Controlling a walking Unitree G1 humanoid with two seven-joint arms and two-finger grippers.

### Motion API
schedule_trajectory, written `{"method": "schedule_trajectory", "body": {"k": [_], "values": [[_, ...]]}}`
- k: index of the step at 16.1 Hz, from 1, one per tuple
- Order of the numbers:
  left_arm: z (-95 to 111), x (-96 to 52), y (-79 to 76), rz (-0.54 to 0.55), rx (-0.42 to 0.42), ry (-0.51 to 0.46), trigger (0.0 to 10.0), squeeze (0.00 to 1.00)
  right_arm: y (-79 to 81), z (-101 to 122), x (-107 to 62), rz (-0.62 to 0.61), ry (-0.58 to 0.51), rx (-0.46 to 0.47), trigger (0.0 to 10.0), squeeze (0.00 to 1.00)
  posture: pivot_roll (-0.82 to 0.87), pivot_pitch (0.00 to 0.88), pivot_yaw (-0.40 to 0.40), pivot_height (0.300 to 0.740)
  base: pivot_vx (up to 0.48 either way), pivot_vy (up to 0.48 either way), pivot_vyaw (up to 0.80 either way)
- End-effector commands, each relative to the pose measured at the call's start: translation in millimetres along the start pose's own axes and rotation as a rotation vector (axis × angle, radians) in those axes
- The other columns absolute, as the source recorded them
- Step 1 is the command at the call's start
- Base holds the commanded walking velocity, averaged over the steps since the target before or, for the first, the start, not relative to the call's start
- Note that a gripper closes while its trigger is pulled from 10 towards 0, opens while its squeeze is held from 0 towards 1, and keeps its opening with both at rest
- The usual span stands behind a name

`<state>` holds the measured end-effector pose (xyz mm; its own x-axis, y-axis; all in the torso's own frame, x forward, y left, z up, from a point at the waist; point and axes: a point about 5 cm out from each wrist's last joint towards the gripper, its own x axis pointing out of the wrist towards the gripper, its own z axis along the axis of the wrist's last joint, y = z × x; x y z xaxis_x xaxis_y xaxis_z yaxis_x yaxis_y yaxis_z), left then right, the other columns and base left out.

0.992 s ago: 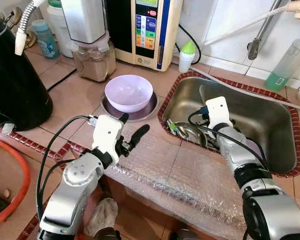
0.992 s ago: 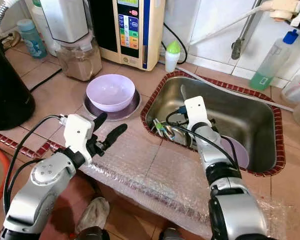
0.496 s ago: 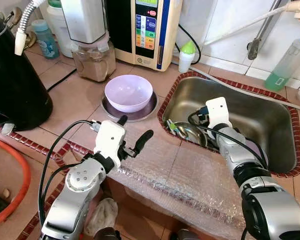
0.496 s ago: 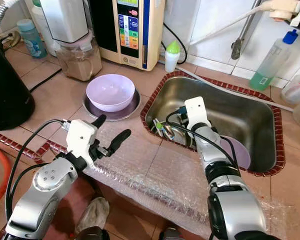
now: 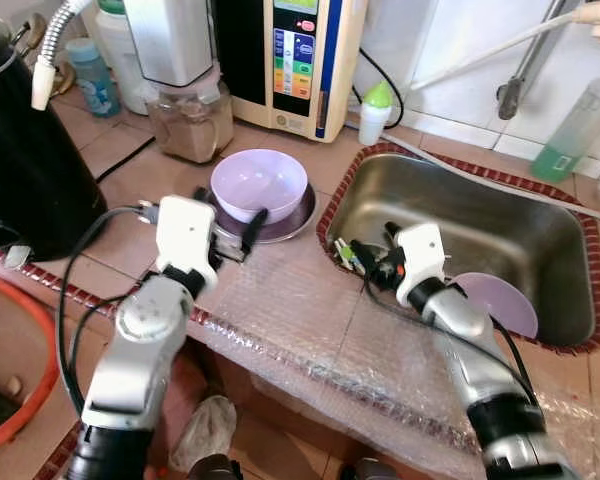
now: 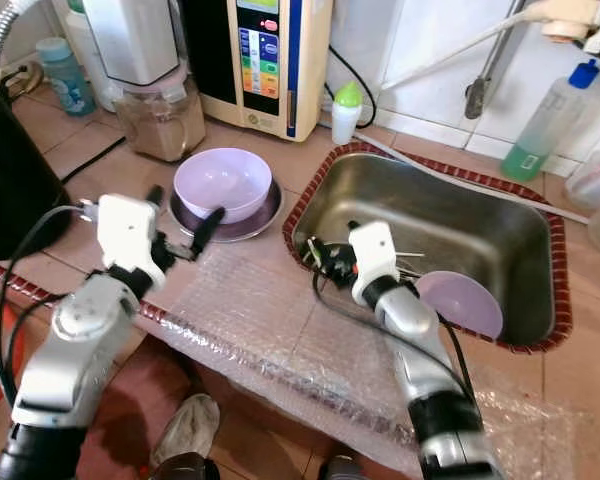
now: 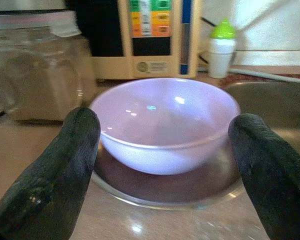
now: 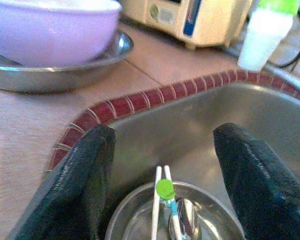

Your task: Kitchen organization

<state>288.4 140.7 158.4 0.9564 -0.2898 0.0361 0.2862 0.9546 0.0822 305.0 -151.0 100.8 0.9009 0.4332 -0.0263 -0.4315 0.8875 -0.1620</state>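
Barely started, I'd say: the sink (image 5: 565, 262) holds a lilac plate (image 5: 498, 303), off to the right of the right gripper (image 8: 162, 170), whose fingers are spread over a steel bowl of chopsticks (image 8: 160, 212). Left gripper (image 7: 162, 165) is spread wide, the lilac bowl (image 7: 165, 125) just ahead.

Silver arms, seemingly black-cabled, white-wristed.

Bright, even daylight on my bench (image 5: 130, 190). Glare spots sit inside the lilac bowl (image 7: 165, 120). My near fingers (image 8: 90, 180) look soft and out of focus.
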Motion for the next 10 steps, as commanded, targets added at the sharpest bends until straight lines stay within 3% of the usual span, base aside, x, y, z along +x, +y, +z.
{"method": "schedule_trajectory", "body": {"k": [1,2,3,7,9,10], "values": [[-2,3.9,7.6,0.030,-0.014,0.022,10.0,1.00,0.2,6,-5.5,0.015,-0.014,-0.018,10.0,1.00,-0.06,0.053,0.013,0.740,0.000,0.000,0.00],[-3,7.6,13.0,0.050,-0.040,0.036,10.0,1.00,0.7,7,-11.4,0.016,-0.008,-0.012,10.0,1.00,-0.07,0.056,0.015,0.740,0.000,0.000,0.00],[-3,13.1,22.9,0.100,-0.091,0.054,10.0,1.00,0.6,8,-16.8,0.017,-0.004,0.002,10.0,0.00,-0.08,0.058,0.018,0.740,0.000,0.000,0.00],[2,34.5,36.8,0.161,-0.234,0.075,10.0,0.99,5.1,17,-22.4,0.036,-0.012,-0.018,10.0,0.00,-0.09,0.052,0.018,0.740,0.000,0.000,0.00],[10,47.4,37.6,0.175,-0.288,0.063,10.0,0.46,11.6,18,-22.6,0.072,-0.008,-0.036,10.0,0.00,-0.09,0.048,0.018,0.740,0.000,0.000,0.00],[14,52.5,37.9,0.180,-0.294,0.054,10.0,0.38,14.4,19,-22.5,0.084,-0.004,-0.051,10.0,0.00,-0.09,0.048,0.018,0.740,0.000,0.000,0.00]]}}
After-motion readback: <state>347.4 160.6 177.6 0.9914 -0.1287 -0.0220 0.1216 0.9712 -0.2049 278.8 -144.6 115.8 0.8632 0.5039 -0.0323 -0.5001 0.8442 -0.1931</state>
